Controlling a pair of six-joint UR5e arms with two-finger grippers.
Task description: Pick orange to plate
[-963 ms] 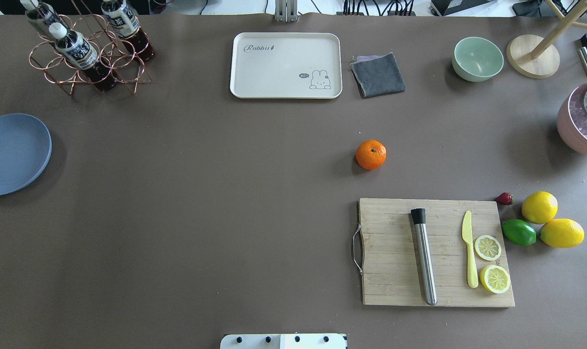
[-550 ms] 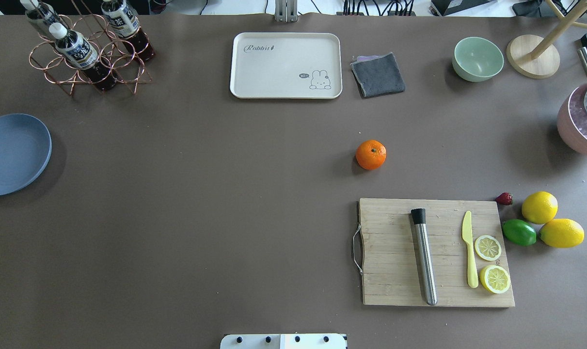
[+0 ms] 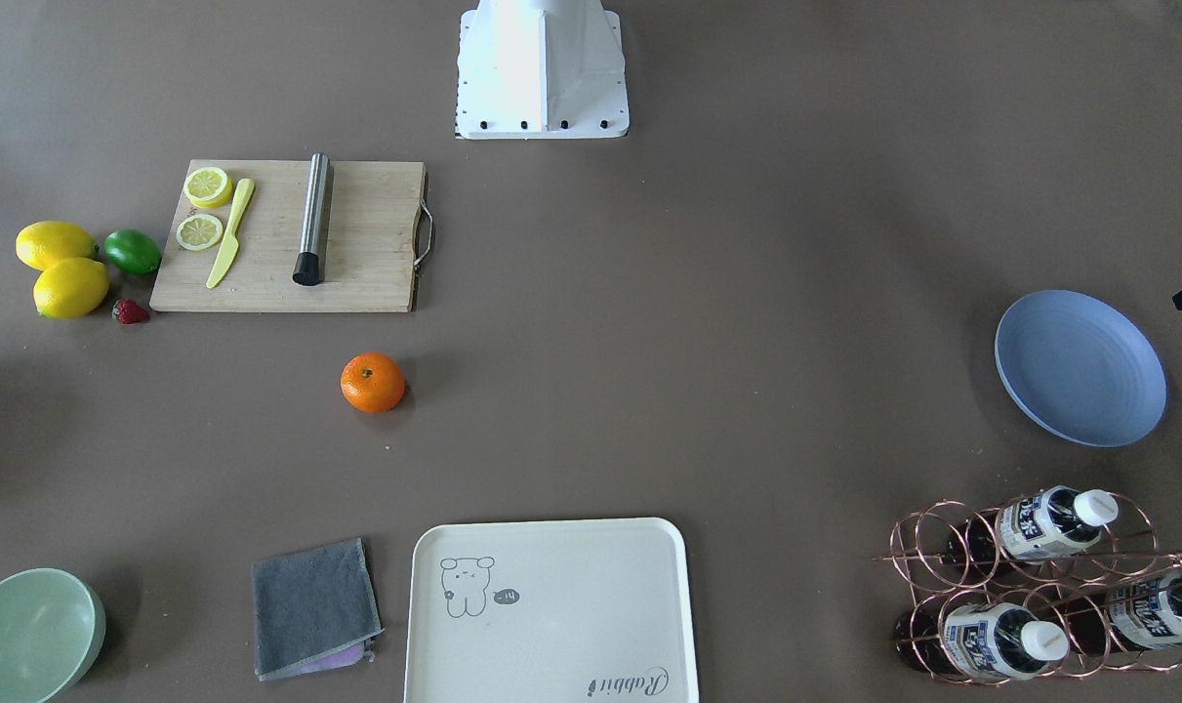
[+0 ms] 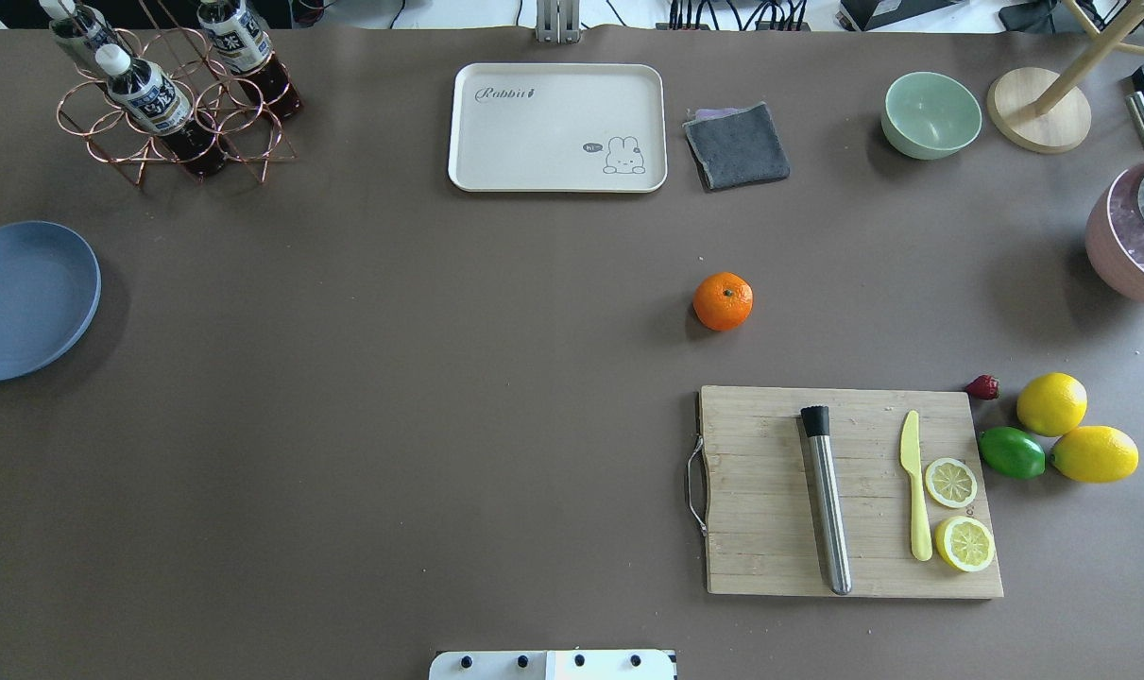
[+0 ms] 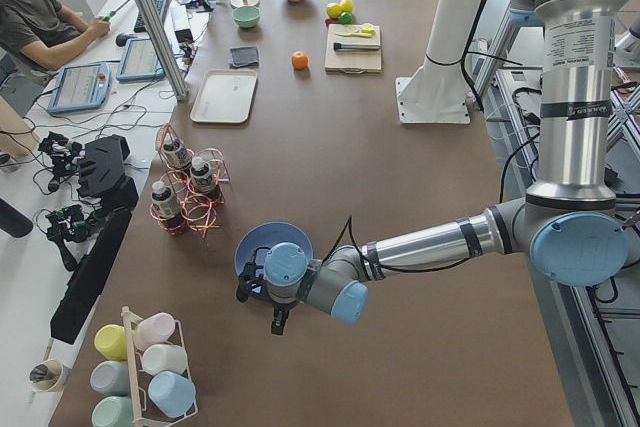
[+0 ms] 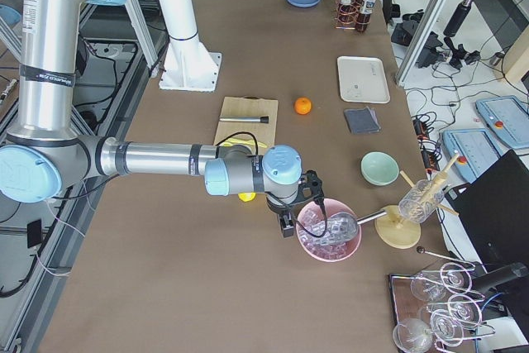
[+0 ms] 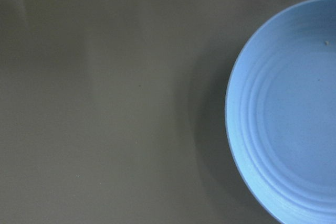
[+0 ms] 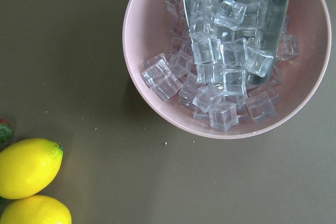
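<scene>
The orange (image 4: 723, 301) rests on the brown table just beyond the cutting board, also seen in the front view (image 3: 373, 382) and far off in the left side view (image 5: 299, 60). The blue plate (image 4: 25, 300) sits bare at the table's left edge, and its rim (image 7: 247, 129) fills the right of the left wrist view. My left gripper (image 5: 262, 305) hangs at the plate's near edge, far from the orange; it is open. My right gripper (image 6: 299, 212) hovers by the pink bowl; it is open too.
A cutting board (image 4: 850, 491) carries a steel muddler, a yellow knife and lemon slices. Two lemons (image 4: 1051, 404), a lime (image 4: 1011, 452) and a strawberry lie beside it. The pink ice bowl (image 8: 157, 103), green bowl (image 4: 930, 114), grey cloth (image 4: 736, 145), cream tray (image 4: 557, 127) and bottle rack (image 4: 170, 94) line the table's edges.
</scene>
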